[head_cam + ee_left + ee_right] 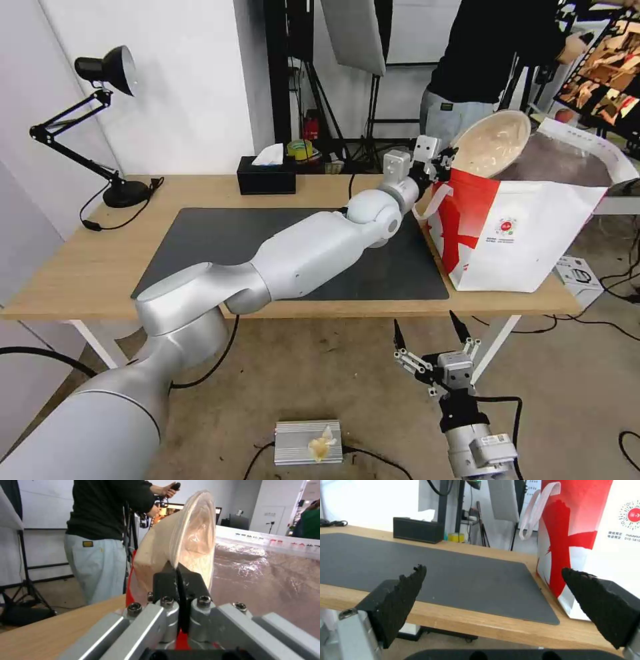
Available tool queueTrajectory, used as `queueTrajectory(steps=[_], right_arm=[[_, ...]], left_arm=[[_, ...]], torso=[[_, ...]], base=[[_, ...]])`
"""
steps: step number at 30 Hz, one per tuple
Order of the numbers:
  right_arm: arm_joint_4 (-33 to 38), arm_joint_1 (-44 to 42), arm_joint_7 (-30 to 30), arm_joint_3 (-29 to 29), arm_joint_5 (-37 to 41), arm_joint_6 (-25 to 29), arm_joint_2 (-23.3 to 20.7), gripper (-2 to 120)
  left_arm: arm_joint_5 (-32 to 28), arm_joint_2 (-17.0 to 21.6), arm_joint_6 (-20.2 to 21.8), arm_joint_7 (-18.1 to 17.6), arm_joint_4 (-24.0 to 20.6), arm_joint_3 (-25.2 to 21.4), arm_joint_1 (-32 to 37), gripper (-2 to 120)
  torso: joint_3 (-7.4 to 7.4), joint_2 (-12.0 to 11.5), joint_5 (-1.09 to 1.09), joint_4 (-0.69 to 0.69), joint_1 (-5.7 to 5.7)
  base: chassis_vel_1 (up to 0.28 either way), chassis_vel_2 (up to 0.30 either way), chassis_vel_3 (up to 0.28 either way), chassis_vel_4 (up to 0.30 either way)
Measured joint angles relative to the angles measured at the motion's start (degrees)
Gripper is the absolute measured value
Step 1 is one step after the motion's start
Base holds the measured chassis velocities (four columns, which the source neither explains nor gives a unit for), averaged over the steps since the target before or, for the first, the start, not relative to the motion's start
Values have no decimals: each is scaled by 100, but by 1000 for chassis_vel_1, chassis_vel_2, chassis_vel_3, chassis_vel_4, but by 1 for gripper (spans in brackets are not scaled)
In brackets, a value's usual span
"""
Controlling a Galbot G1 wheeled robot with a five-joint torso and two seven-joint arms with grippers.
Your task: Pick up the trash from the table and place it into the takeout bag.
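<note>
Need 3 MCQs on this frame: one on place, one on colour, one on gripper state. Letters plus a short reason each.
1. Where is the beige paper bowl?
A. flat on the grey mat
B. tilted over the takeout bag's mouth
C. on the floor

2. What colour is the tissue box?
A. black
B. green
C. yellow

3. How is the right gripper?
A. shut on a cup
B. shut on the bag handle
C. open, holding nothing

B: the left gripper holds the bowl by its rim over the open takeout bag.
A: the box at the table's far edge is black.
C: its fingers stand wide apart below the table's front edge.
</note>
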Motion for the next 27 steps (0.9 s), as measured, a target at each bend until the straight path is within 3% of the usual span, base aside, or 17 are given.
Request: queueTrajectory(steps=[6, 19, 24, 27], right_arm=[[0, 0, 0, 0, 0, 0, 0, 100], [0, 0, 0, 0, 0, 0, 0, 100], [0, 0, 0, 0, 0, 0, 0, 100], [0, 0, 0, 0, 0, 0, 0, 100]], left_arm=[[152, -9, -203, -211, 41, 16, 0, 0], [51, 0, -197, -424, -158, 1, -25, 49], [52, -56, -189, -501, -208, -22, -14, 60], [41, -62, -179, -527, -279, 19, -44, 76]], torso=[[0, 1, 0, 0, 0], [0, 0, 0, 1, 0], [0, 0, 0, -2, 0], [0, 0, 0, 0, 0]], base=[[0, 0, 0, 0], [0, 0, 0, 0], [0, 0, 0, 0], [0, 0, 0, 0]])
